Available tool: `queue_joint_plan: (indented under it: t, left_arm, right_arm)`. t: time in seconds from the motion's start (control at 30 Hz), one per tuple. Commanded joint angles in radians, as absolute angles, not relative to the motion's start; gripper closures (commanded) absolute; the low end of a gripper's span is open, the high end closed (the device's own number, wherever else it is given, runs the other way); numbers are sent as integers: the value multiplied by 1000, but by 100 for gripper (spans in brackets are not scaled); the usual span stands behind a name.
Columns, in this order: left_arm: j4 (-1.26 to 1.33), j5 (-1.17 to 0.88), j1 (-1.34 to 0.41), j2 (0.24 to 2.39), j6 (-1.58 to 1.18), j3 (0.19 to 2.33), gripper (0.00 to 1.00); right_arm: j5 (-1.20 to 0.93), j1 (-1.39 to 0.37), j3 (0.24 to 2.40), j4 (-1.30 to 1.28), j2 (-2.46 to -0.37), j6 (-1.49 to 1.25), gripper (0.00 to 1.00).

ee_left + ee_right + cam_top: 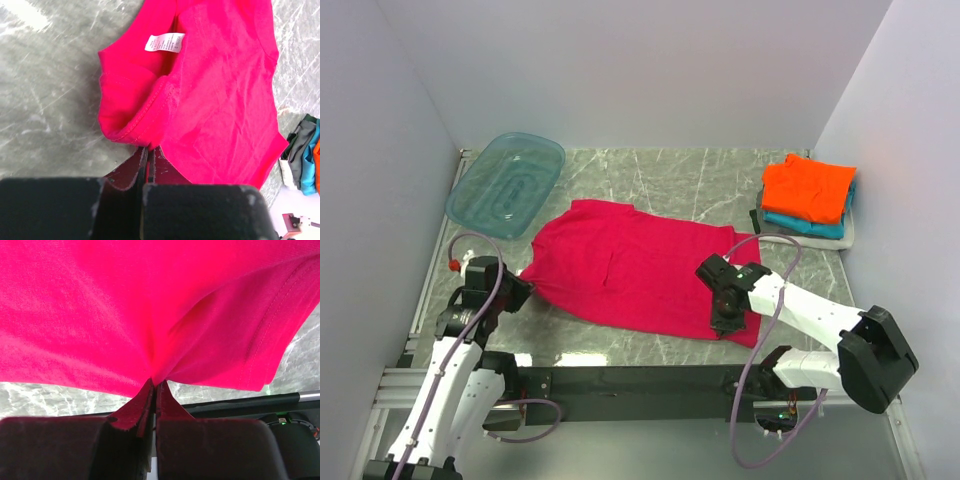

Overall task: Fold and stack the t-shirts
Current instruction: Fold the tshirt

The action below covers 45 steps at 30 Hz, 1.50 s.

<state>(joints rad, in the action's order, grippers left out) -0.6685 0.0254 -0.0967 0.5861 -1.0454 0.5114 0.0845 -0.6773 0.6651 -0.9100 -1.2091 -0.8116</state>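
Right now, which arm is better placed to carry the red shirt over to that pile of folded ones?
Probably the right. Both are shut on the crimson shirt, but the right gripper sits nearest the folded pile in the far right corner; the left gripper is across the table.

We see one t-shirt (640, 270) lying spread across the middle of the surface (690, 175). Behind it to the left, the tub (506, 183) sits in the far left corner, just beside the cloth. At the far right, well apart from the spread one, a stack of folded t-shirts (807, 195) rests near the wall; it looks like at least four layers, though we cannot separate the lower ones. The left claw (149, 150) pinches the spread shirt's near left edge, the right claw (154, 385) its near right edge.
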Motion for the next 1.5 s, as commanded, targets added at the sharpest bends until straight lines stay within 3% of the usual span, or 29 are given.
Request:
queue_joint_plan:
  t: [0.0,0.07,0.1,0.13,0.17,0.2,0.23,0.33,0.37,0.5,0.73,0.9,1.07,1.2,1.33,1.47]
  left_arm:
    - [-722,70,-106,566,-1091,560,99]
    - [-756,89,-112,558,-1103,577,93]
    - [-768,97,-113,552,-1106,583,78]
    - [-784,104,-114,539,-1115,592,70]
    - [-819,116,-114,529,-1118,606,63]
    - [-831,118,-114,519,-1124,610,48]
    - [-848,120,-114,502,-1126,618,43]
    - [-894,147,-114,483,-1108,667,30]
    - [-893,164,-114,486,-1100,692,28]
    - [-726,115,-114,589,-1011,718,28]
    - [-316,72,-164,1073,-780,863,35]
    - [-301,150,-294,1444,-654,1156,34]
    - [-298,58,-321,1744,-611,1467,34]
    - [-356,96,-347,2026,-543,1711,33]
    - [-439,143,-367,2192,-515,1923,34]
    - [-449,184,-371,2238,-492,1924,35]
  right_arm:
    - [103,-701,661,-943,-1183,-836,100]
    - [106,-707,675,-954,-1181,-835,100]
    - [109,-709,683,-959,-1181,-830,97]
    - [106,-709,699,-965,-1180,-827,91]
    - [101,-710,710,-968,-1180,-812,74]
    - [98,-715,719,-971,-1178,-804,65]
    - [94,-713,742,-979,-1177,-798,51]
    - [101,-715,803,-994,-1175,-764,34]
    - [112,-715,824,-997,-1181,-752,32]
    - [136,-712,916,-941,-1219,-700,32]
    - [130,-684,1084,-616,-1405,-523,32]
    - [60,-624,1216,-421,-1560,-425,32]
    - [-24,-558,1353,-328,-1736,-367,33]
    - [-70,-538,1433,-293,-1828,-348,35]
    - [-109,-523,1474,-272,-1873,-353,35]
    - [-141,-517,1433,-235,-1849,-360,35]
